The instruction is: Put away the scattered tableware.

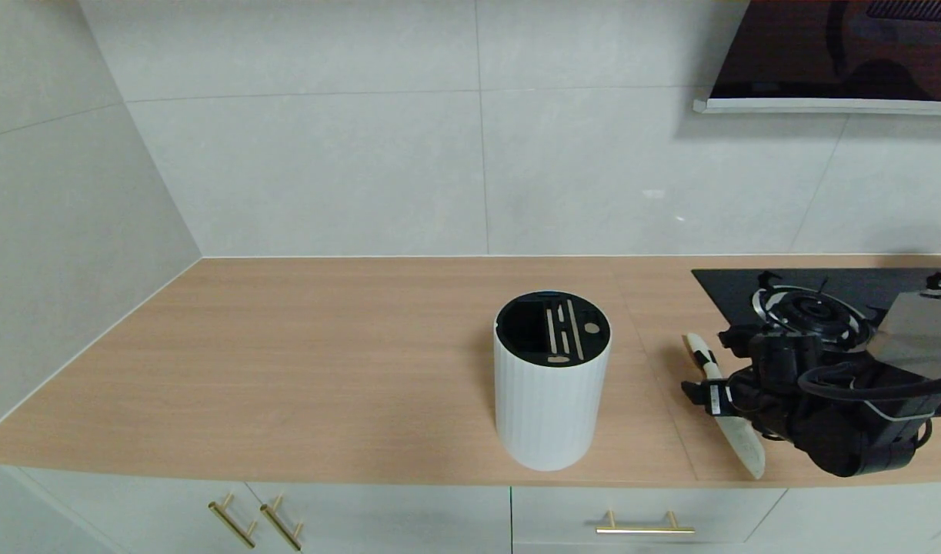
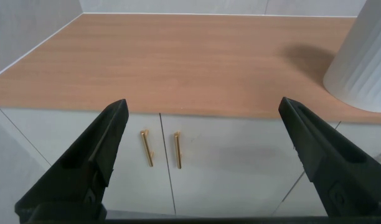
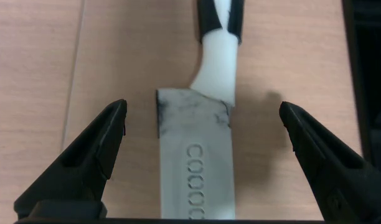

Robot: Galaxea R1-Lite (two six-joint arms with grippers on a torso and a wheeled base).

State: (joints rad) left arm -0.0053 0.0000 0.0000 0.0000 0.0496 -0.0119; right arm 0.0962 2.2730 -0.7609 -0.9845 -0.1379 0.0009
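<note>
The counter (image 1: 324,369) is carrying a slotted white holder (image 1: 551,385), with the knife (image 3: 197,168) lying flat to its right. The right tool (image 3: 203,111) is hovering wide open and empty astride the blade. Pinching that thin, flat blade is risking a slip. The left tool (image 2: 203,106) is gaping empty too.

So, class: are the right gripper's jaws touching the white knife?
Apart. The right wrist view shows bare counter between the knife and each open jaw of the right gripper.

no words or numbers can be read; the white knife (image 3: 200,130) has a row of small embossed rings (image 3: 200,177) on its blade (marks, not clear letters).
</note>
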